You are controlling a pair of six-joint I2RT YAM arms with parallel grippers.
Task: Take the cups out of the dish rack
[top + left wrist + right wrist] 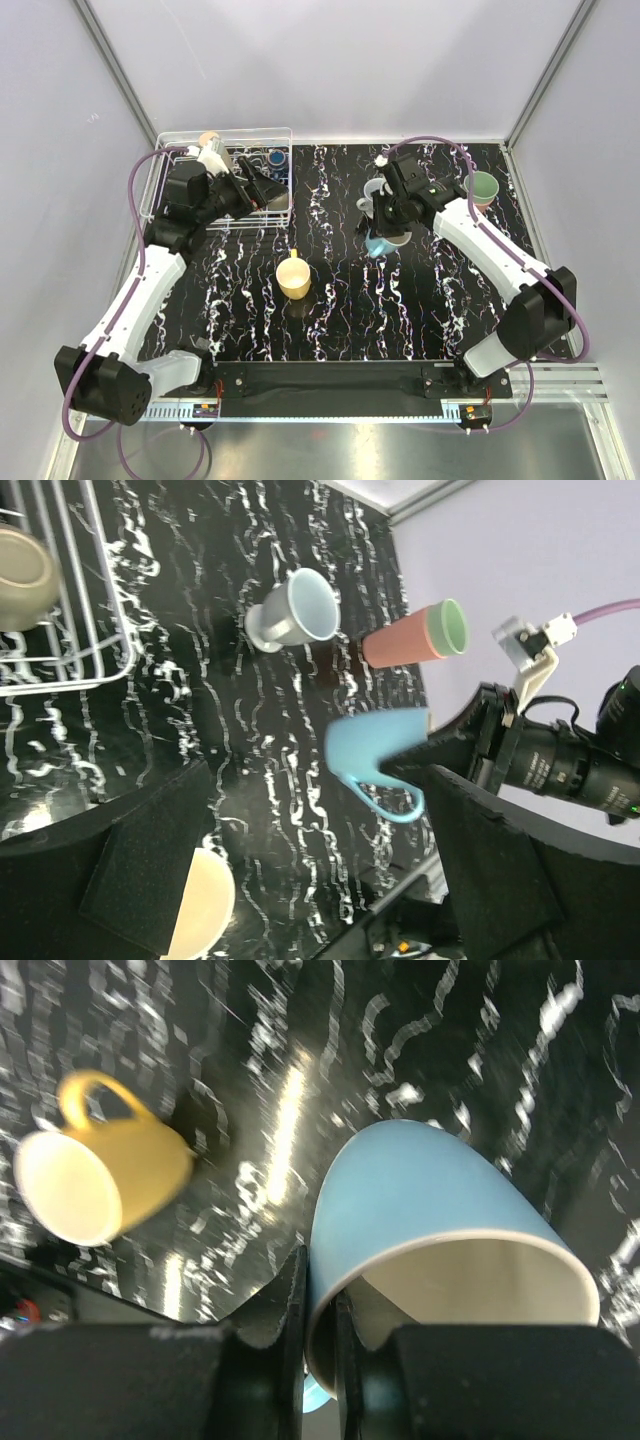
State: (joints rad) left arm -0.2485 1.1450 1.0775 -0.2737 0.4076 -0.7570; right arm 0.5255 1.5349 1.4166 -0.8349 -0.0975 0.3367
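The white wire dish rack (160,190) stands at the back left, with a tan cup (209,139) and a navy mug (276,157) in it. My left gripper (262,188) hovers over the rack's right side, open and empty (320,870). My right gripper (388,232) is shut on the rim of a cyan mug (430,1210), one finger inside and one outside, holding it tilted above the table (375,755). A yellow mug (294,277) rests mid-table. A pale blue mug (372,193) and a pinkish tumbler with a green inside (483,187) stand at the back right.
The black marbled table (330,320) ends in a metal rail at the front. Grey walls close in the back and both sides. The rack's corner (100,665) and tan cup (22,575) show in the left wrist view.
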